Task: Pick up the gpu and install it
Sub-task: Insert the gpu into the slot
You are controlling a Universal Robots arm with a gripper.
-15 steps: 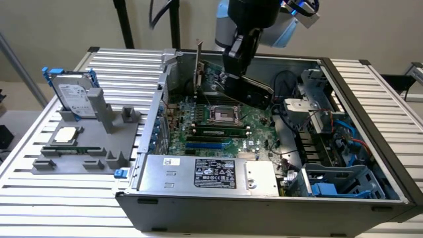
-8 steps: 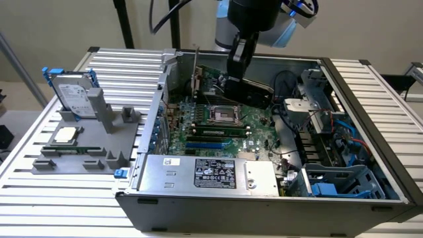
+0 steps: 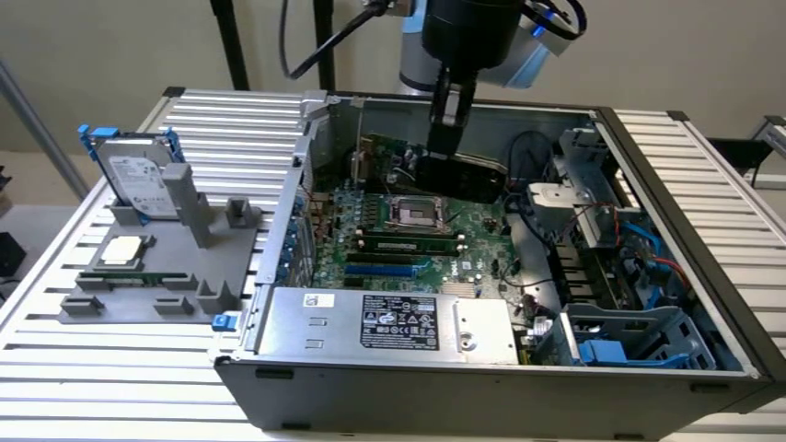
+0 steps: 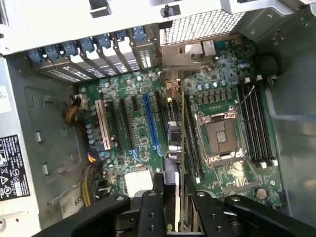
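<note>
Wrist view: your tool (image 4: 176, 200) grips the gpu (image 4: 180, 118), held edge-on above the motherboard (image 4: 133, 123) beside the CPU socket (image 4: 219, 136), bracket (image 4: 185, 57) toward the case wall (image 4: 74, 19); still well above the slots, no contact yet.

Arm (image 3: 473, 32) reaches straight down (wrist vertical), claw (image 4: 175, 190) clamped on the gpu (image 4: 180, 143).

Even bright light, glare on case wall (image 4: 74, 19)
</note>
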